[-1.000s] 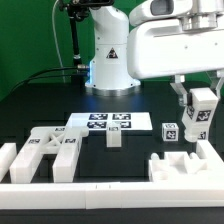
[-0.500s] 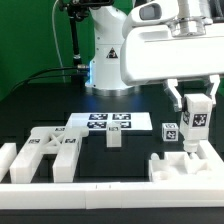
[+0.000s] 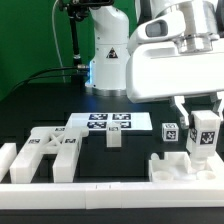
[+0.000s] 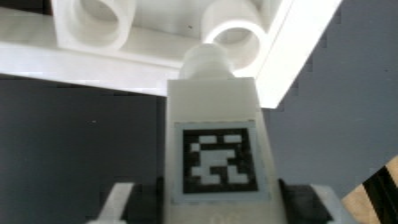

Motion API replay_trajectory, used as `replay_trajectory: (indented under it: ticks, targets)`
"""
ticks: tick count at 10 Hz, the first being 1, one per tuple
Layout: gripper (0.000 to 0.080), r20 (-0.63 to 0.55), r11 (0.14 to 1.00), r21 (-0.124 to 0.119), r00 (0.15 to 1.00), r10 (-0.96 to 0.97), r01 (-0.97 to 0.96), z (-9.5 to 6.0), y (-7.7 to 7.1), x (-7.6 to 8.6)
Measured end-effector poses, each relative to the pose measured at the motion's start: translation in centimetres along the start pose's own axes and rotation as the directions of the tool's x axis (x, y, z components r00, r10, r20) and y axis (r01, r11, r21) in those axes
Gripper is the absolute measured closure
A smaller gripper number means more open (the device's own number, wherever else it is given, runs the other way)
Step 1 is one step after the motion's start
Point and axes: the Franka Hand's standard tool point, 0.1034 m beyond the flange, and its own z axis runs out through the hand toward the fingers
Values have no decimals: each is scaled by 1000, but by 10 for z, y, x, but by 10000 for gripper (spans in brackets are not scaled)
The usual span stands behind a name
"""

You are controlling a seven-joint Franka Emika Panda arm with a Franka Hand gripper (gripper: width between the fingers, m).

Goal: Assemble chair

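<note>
— Status of the tool [image 3: 204, 126]?
— Closed on a tagged white bar [image 3: 205, 140], held upright over the exterior view's right end of the tabletop [image 3: 30, 110]. Confirmed in the wrist view by fingers [image 4: 167, 203] pressed to both flanks of that bar, tag facing the camera.

— Position against the rest of the chair?
— Hanging just above the notched seat slab [image 3: 178, 166], apart from it, not yet seated. Aimed, by the wrist view, at round sockets [image 4: 238, 42] close beneath the tip.

— Work done?
— Judged early. No joint seen for certain anywhere. Lying loose: blocky flat parts [image 3: 45, 148] at the exterior view's left, a small block [image 3: 114, 138] just in front of the marker board [image 3: 108, 121], a tagged cube [image 3: 170, 130] near the slab.

— Work left?
— By estimate, seating this bar in a socket, then fitting nearly every other piece.

— Brands, labels, writing?
— None legible. Only black-and-white square tags, patterns without letters. Also a dark mark [image 3: 112, 55] on the arm's base, too small to read.
</note>
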Motion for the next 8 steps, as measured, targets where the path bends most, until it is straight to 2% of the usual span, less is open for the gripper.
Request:
replay_trajectory:
  ticks: [3,8]
  targets:
    - [514,9,1000,5,1000,-3,2,8,-4,-4]
    - [514,8,1000,12,1000,-7,7,10,-10,-4]
